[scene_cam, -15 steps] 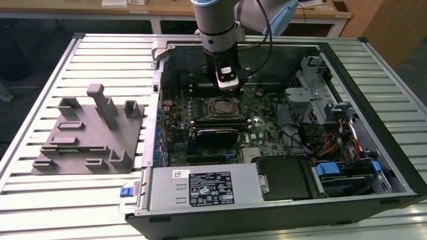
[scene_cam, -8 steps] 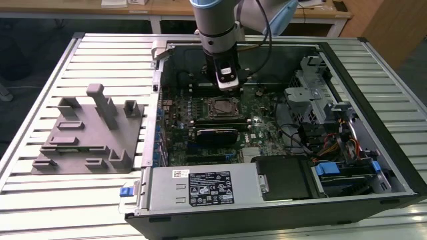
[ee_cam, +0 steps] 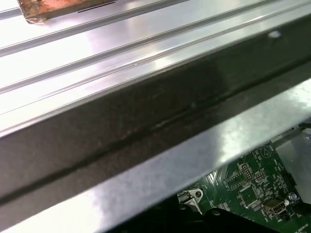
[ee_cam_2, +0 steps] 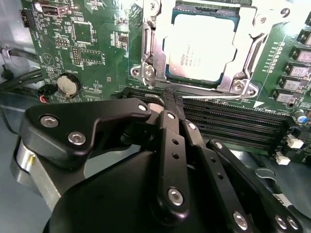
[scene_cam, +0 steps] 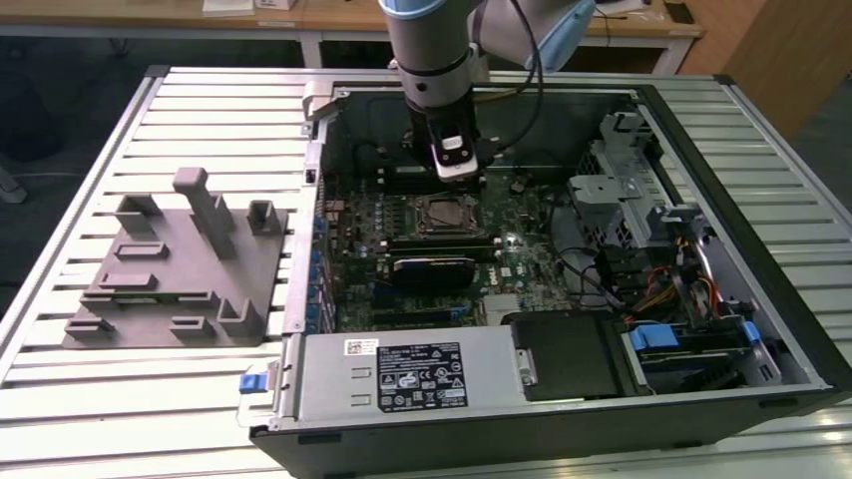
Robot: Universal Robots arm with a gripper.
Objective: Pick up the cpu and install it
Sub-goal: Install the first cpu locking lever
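The cpu (ee_cam_2: 201, 46) lies seated in its metal-framed socket (ee_cam_2: 146, 51) on the motherboard (ee_cam_2: 87, 43). Just beside it, the black gripper (ee_cam_2: 167, 97) hovers, fingers seemingly pressed together, empty.

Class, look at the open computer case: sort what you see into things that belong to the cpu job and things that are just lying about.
Belong to the job:
the cpu, sitting in the socket
the tool, close beside the socket
the motherboard

Just lying about:
the grey fixture block on the table
the power supply
the coin battery
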